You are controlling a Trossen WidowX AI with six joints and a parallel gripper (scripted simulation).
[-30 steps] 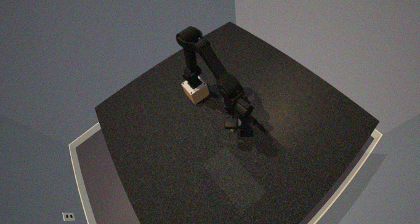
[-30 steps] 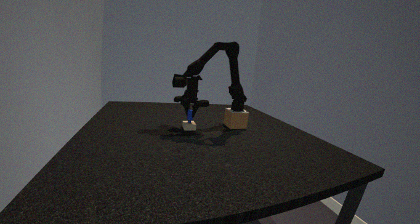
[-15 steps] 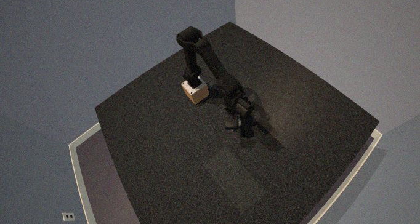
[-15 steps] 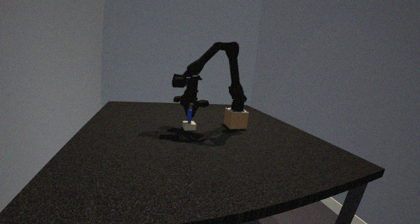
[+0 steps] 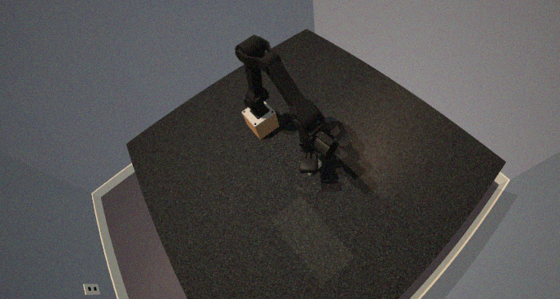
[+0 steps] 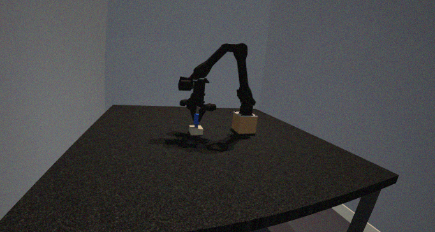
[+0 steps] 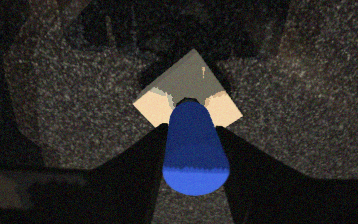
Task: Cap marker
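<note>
The blue cap (image 6: 196, 118) (image 7: 196, 150) is upright between the fingers of my gripper (image 6: 196, 121) (image 7: 191, 131), which is shut on it. The cap sits low over the pale holder block (image 6: 196, 131) (image 7: 192, 80), in line with the marker. Only a short dark piece of the marker (image 6: 196, 125) shows between the cap's lower end and the block; the rest is hidden by the cap. Whether the cap is fully seated cannot be told. In the top view the gripper hides the cap and nearly all of the block.
The arm (image 5: 286, 80) (image 6: 243, 70) rises from its wooden base box (image 5: 263, 125) (image 6: 244, 124) and reaches over to the holder block. The dark table (image 5: 230, 213) (image 6: 207, 185) carries the arm's shadows around the block. Walls stand behind the table.
</note>
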